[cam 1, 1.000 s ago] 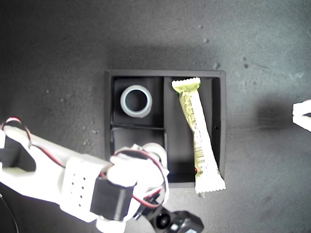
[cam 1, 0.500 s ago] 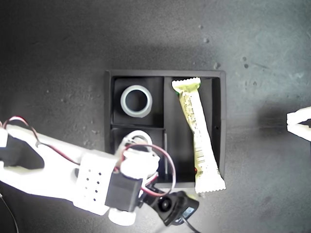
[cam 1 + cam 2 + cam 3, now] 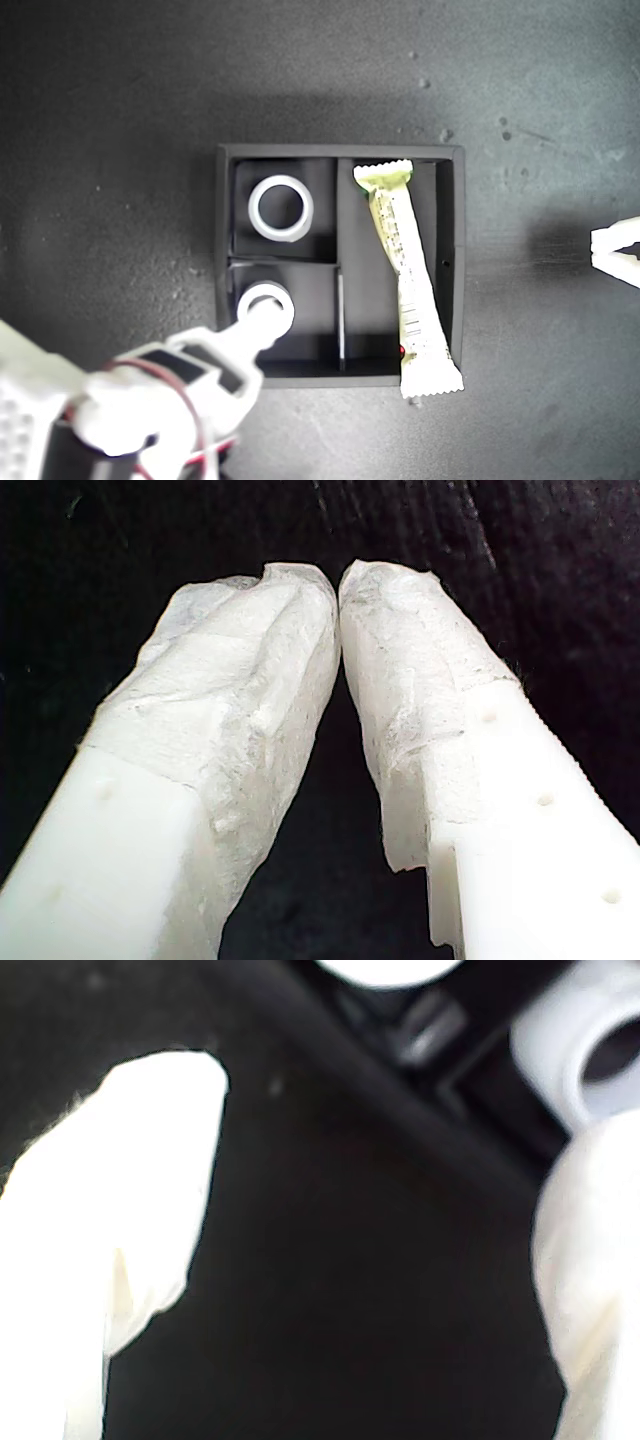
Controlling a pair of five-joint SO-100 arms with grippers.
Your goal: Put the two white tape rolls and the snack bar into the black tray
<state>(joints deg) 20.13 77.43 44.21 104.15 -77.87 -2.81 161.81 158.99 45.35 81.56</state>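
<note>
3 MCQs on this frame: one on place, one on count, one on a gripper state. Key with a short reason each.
1. Where does the snack bar lie?
A. in the tall compartment, one end over the black tray wall
B. outside the tray
C. across a small compartment

2. How many white tape rolls are in the tray?
A. none
B. one
C. two

3. My second gripper is:
A. shut on a roll
B. open, holding nothing
C. shut on the bar

A: its crinkled end overhangs the wall.
C: first roll and second roll each fill a small compartment.
B: wide gap between its fingers.
</note>
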